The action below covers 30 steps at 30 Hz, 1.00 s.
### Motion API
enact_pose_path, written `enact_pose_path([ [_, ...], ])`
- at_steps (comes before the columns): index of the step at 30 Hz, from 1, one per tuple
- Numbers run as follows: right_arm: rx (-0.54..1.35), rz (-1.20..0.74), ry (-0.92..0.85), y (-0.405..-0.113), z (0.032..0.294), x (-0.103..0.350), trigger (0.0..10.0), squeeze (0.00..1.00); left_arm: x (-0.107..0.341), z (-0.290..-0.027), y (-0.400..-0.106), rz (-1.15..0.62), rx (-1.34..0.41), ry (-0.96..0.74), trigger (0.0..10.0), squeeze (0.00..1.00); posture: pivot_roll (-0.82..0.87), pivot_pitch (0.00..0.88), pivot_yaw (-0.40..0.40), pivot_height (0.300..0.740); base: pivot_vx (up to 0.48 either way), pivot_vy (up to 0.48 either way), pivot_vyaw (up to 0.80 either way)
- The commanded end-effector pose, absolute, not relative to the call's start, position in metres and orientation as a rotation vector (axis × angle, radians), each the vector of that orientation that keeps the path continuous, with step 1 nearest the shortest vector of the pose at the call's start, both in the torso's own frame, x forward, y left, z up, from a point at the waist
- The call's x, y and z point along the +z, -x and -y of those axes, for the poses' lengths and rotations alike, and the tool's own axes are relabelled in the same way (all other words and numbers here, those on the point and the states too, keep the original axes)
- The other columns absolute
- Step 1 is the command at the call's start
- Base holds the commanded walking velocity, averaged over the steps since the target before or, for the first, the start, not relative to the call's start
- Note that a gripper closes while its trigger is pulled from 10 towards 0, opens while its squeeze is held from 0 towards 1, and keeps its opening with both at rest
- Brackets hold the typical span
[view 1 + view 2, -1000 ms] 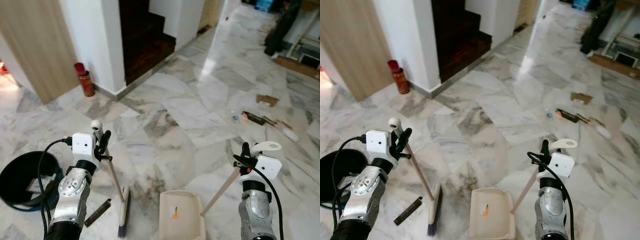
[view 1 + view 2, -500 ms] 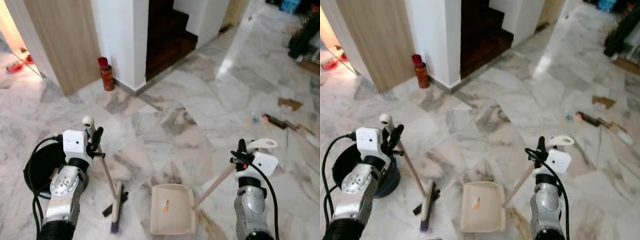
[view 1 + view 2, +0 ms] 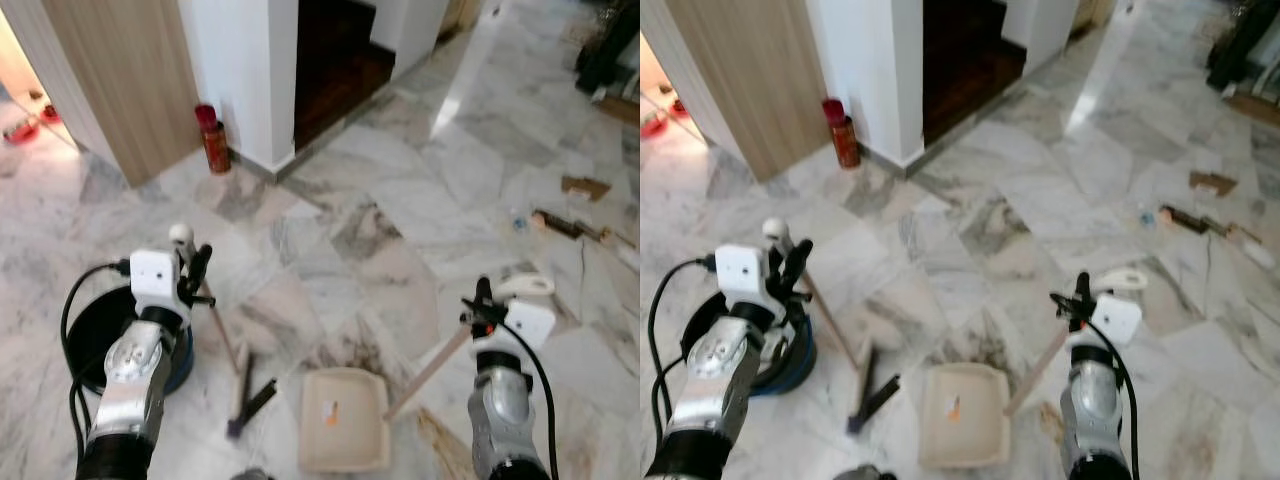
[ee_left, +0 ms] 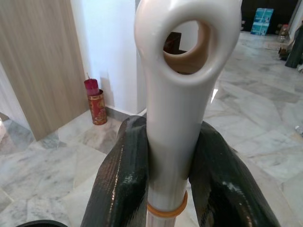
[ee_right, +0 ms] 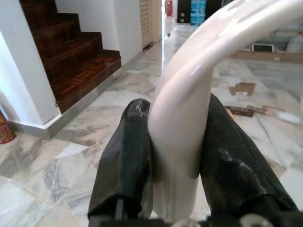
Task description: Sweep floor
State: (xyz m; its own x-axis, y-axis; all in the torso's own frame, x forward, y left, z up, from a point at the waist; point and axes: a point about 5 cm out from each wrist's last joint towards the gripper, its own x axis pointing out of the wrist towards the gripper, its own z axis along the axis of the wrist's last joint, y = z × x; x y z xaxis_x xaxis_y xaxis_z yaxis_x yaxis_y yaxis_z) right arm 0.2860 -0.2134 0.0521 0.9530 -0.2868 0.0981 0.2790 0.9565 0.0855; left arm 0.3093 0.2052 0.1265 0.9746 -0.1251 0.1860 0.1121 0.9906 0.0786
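Observation:
My left gripper (image 3: pixel 198 276) is shut on the pale broom handle (image 3: pixel 213 320); its black fingers (image 4: pixel 120 184) clamp the white looped grip (image 4: pixel 182 94). The broom head (image 3: pixel 240 385) rests on the marble floor, with a dark strip (image 3: pixel 262 396) lying against it on the dustpan side. A cream dustpan (image 3: pixel 342 420) sits flat on the floor between my arms. Its long handle (image 3: pixel 430 365) slants up to my right gripper (image 3: pixel 479 306), whose fingers (image 5: pixel 125 161) are shut on the white grip (image 5: pixel 189 118).
A black and blue bucket (image 3: pixel 92 330) stands by my left arm. A red canister (image 3: pixel 211 140) stands against the white wall, beside dark stairs (image 3: pixel 335 60). Cardboard scraps (image 3: pixel 585 187) and small litter (image 3: pixel 555 222) lie at the far right.
The camera has swung left and tilted, bringing the bucket further into view. The dark strip, earlier left of the broom head, now lies on its dustpan side. Both grips are unchanged.

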Motion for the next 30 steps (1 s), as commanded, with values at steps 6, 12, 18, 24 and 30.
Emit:
enact_pose_path([
  [6, -0.304, 0.114, -0.059, -0.2862, 0.2197, 0.0537, 10.0, 0.0, 0.1358, -0.1978, -0.3106, 0.228, -0.144, -0.055, 10.0, 0.0, 0.21, 0.141, -0.078, 0.74, 0.0, 0.0, 0.0],
  [12, -0.306, 0.112, -0.059, -0.2866, 0.2205, 0.0538, 10.0, 0.0, 0.1359, -0.1964, -0.3109, 0.226, -0.151, -0.05, 10.0, 0.0, 0.21, 0.14, -0.08, 0.74, 0.0, 0.124, 0.0],
  [18, -0.305, 0.109, -0.062, -0.2879, 0.2203, 0.0541, 10.0, 0.0, 0.1357, -0.1961, -0.3109, 0.224, -0.151, -0.049, 10.0, 0.0, 0.21, 0.138, -0.08, 0.74, 0.0, 0.251, 0.0],
  [24, -0.3, 0.12, -0.054, -0.2887, 0.2191, 0.0558, 10.0, 0.0, 0.1363, -0.1965, -0.3114, 0.226, -0.149, -0.049, 10.0, 0.0, 0.21, 0.139, -0.078, 0.74, 0.0, 0.252, 0.0],
  [30, -0.296, 0.123, -0.057, -0.2882, 0.2181, 0.0555, 10.0, 0.0, 0.1362, -0.196, -0.3112, 0.225, -0.152, -0.049, 10.0, 0.0, 0.21, 0.138, -0.076, 0.74, 0.0, 0.254, 0.0],
])
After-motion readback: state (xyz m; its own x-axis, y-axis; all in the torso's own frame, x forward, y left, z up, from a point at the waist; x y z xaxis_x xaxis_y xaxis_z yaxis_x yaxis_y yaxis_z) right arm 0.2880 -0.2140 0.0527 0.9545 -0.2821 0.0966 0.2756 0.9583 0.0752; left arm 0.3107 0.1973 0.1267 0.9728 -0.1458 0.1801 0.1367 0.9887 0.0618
